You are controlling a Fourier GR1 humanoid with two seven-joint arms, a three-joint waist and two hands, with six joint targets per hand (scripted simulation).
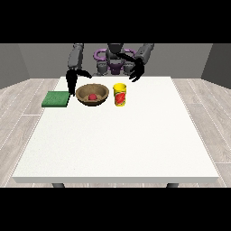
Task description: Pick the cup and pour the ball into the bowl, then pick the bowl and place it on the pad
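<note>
Ball (92, 96) sits red inside the bowl (92, 94), and the cup (119, 95) stands upright just beside the bowl on its view-right side, so the pour looks done & the cup set back down; what's left, judging by the layout, is the bowl-to-pad leg. All three things sit in a row near the table's (117, 144) far edge, i.e. the robot's side, w/ the green pad (56, 99) at the table's view-left edge, partly hanging over it, and the bowl between pad & cup. That lineup makes sense: short carry from bowl to pad, both w/in reach of one arm. Hand at the view's left (71, 83) hangs down w/ fingers pointing at the table, just off the bowl's view-left rim, over the gap between bowl & pad; fingers look fairly straight, nothing held, not yet on the bowl. Hand at the view's right (136, 71) is raised behind & above the cup, apart from it, fingers spread loosely, empty. Prob the view-left hand takes the bowl by its near rim next.
</note>
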